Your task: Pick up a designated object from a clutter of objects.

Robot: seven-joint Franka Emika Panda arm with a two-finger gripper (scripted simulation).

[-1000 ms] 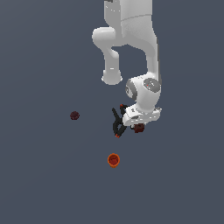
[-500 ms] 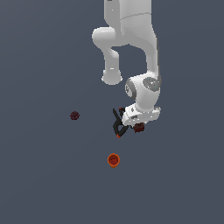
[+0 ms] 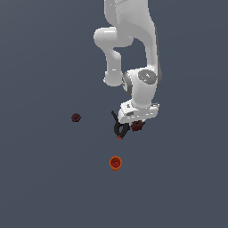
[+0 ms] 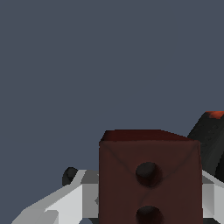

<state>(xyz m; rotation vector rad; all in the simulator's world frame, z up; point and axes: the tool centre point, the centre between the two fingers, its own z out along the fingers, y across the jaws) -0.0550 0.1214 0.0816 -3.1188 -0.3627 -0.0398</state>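
The dark red-brown block point(image 4: 148, 175) fills the lower middle of the wrist view, with two dark holes showing on the face toward the camera. My gripper point(image 4: 146, 197) is shut on it, with a pale finger point(image 4: 65, 203) pressed against each side. In the exterior view the block point(image 3: 137, 126) sits under the white hand, and my gripper point(image 3: 136, 122) is down among the clutter. The black clamp point(image 3: 119, 127) with an orange tip lies just to the exterior view's left of the block. It also shows in the wrist view point(image 4: 210, 133), beside the block.
A small dark red ball point(image 3: 76, 117) lies apart, further to the exterior view's left. An orange round cup point(image 3: 116, 163) stands nearer the camera, below the clamp. Everything rests on a plain grey-blue surface.
The hand and the block have shifted very slightly up and toward the exterior view's left. The clamp has shifted slightly too; the ball and cup have not moved.
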